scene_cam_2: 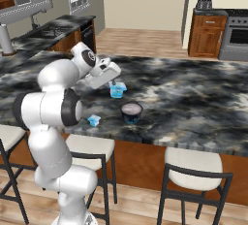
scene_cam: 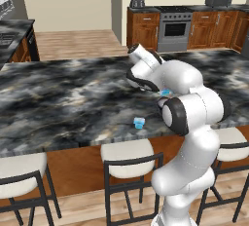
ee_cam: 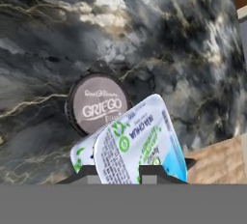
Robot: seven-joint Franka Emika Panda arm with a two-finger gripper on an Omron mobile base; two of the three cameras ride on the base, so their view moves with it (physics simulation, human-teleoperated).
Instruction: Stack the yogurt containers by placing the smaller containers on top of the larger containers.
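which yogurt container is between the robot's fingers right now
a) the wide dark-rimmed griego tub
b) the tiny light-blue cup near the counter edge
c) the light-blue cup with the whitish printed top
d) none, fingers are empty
c: in the hand view the light-blue cup with the whitish printed top sits between the fingers, lifted above the Griego tub on the counter, while the tiny cup stays near the counter edge.

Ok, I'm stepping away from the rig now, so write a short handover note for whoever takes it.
Gripper: shut on the bigger blue cup, held above the counter, up and to the left of the tub in the right base view.
Tub: on the counter, "GRIEGO" lid up, nothing on it.
Tiny cup: near the counter's front edge, left of the tub in that view.
Done: bigger cup picked up.
Left: set it on the tub. The tiny cup is not yet stacked.
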